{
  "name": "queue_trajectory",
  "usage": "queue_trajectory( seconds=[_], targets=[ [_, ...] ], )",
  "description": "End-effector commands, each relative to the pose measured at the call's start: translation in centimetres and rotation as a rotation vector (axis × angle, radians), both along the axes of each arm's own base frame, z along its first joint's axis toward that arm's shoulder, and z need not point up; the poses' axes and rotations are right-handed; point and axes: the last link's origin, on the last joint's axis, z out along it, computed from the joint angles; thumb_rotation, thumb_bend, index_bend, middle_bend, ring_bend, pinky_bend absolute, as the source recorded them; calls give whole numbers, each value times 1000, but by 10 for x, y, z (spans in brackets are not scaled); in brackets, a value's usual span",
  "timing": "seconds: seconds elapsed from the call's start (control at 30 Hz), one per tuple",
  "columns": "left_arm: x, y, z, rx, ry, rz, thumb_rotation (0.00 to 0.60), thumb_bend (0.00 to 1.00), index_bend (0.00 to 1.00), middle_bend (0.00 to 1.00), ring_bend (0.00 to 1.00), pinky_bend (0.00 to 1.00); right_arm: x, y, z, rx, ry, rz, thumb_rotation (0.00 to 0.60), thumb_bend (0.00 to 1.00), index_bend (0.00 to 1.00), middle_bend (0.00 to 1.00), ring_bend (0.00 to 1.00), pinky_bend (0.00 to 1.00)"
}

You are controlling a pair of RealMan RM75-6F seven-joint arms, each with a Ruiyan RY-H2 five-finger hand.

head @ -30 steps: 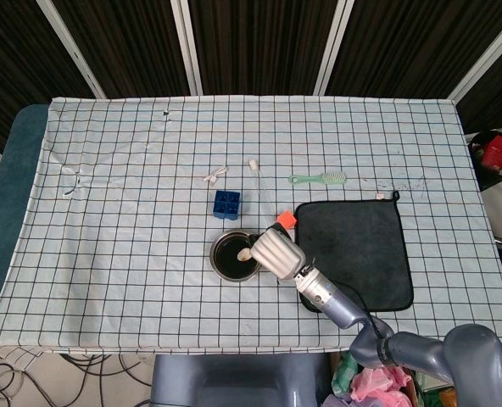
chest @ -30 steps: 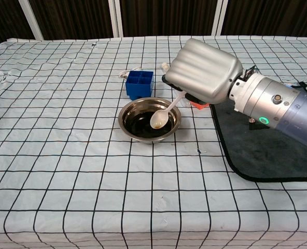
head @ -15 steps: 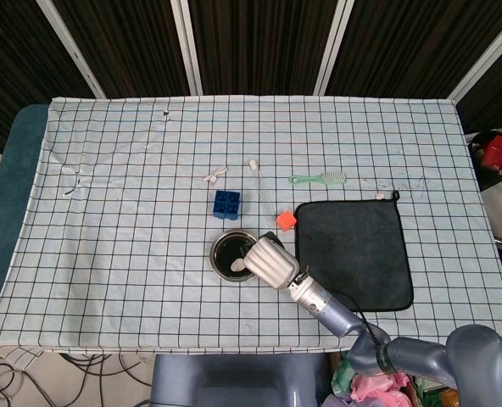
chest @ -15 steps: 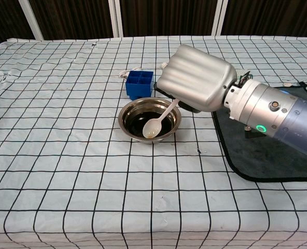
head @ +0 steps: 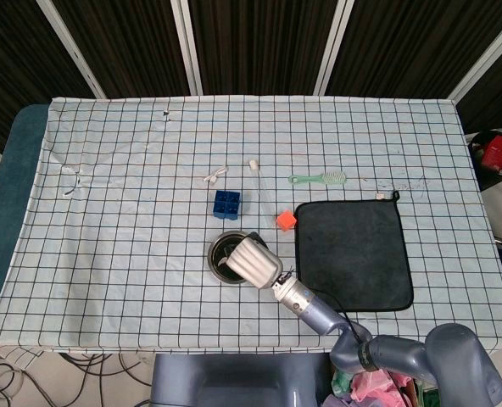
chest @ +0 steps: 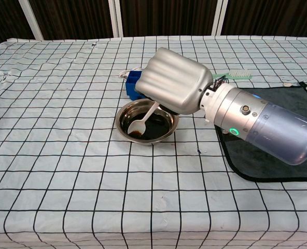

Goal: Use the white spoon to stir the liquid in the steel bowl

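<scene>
Chest view is showing the robot's right hand (chest: pixel 175 87), a silver-shelled hand on a grey-blue forearm, hanging over the 1 o'clock rim of the round steel bowl (chest: pixel 145 123) and holding the white plastic spoon (chest: pixel 143 120) by the top of its handle; the fingers are curled under the shell, so exactly how they are closing on the handle cannot be told. The spoon's long axis is slanting down from the hand at 1 o'clock to the spoon's bowl at 7 o'clock, and its tip is dipping into the dark brown liquid near the bowl's 8 o'clock wall. The stirring looks to be under way, and the coming move is turning on that slant: the tip is lying down and toward 8 o'clock from the hand, close to the wall, so sweeping round will probably call for keeping the tip inside the rim without nudging the light bowl. In the head view the same right hand (head: pixel 255 259) is covering much of the steel bowl (head: pixel 220 252), which is sitting on the checked white cloth covering the tabletop (head: pixel 115 212), with a small blue plastic tray (head: pixel 226 204) just beyond it at 12 o'clock, a small orange cube (head: pixel 287 220) at 2 o'clock and a black square cloth mat (head: pixel 353 250) at 3 o'clock. The left hand is showing in neither view.
</scene>
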Motion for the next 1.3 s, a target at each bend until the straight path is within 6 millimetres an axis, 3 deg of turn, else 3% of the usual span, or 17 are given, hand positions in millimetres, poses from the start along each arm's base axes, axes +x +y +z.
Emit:
queue_trajectory(
  seconds=[0.03, 0.53, 1.3],
  targets=[
    [0, 0, 0, -1, 0, 0, 600, 219, 87, 0, 0, 0, 3, -6, -5, -7, -8, -16, 600, 370, 675, 899, 1000, 1000],
    [-1, 1, 0, -1, 2, 1, 600, 219, 87, 0, 0, 0, -5, -27, -7, -61, -11, -65, 600, 373, 684, 899, 1000, 1000],
    [0, 1, -1, 4, 7, 8, 600, 219, 93, 0, 0, 0, -22, -18, 15, -84, 26, -41, 600, 374, 688, 899, 1000, 1000]
  ],
)
